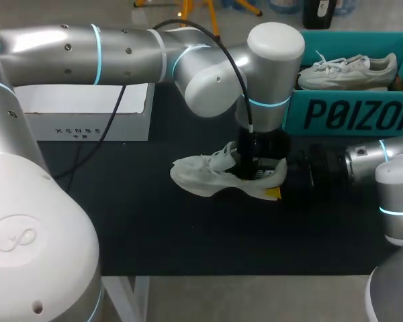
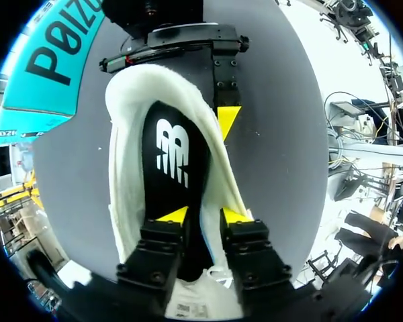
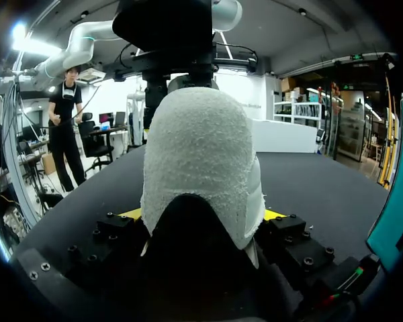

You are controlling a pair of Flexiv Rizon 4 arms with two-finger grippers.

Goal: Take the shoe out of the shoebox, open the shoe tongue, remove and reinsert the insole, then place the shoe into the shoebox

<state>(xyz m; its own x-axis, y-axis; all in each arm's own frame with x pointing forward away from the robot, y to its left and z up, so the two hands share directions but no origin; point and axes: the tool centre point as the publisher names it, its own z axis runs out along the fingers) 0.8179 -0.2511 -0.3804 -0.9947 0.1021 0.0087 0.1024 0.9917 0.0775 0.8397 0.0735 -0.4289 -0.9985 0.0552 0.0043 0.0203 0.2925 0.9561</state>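
Two claws at work on one shoe.

Head view: finds the white shoe point(image 1: 208, 176) out of the teal cardboard shoebox point(image 1: 294, 107), lying on the dark matte surface point(image 1: 154, 235) just near of the box, toe to the left. Drops the left claw point(image 1: 255, 166) into the opening from above. Braces the heel from the right with the right claw point(image 1: 279, 182), probably to keep the soft upper from sliding or folding. Leaves a second shoe point(image 1: 349, 70) in the box and a white box point(image 1: 87, 117) at far left.

Left wrist view: opens its fingers in the shoe's opening, one yellow tip over the smooth black insole point(image 2: 171, 161), the other by the padded side wall. Looks to be still spreading, likely to hold the opening wide around the seated insole.

Right wrist view: grips the rounded, terry-textured heel, a yellow tip pressed to each side, so closed firmly on the shoe.
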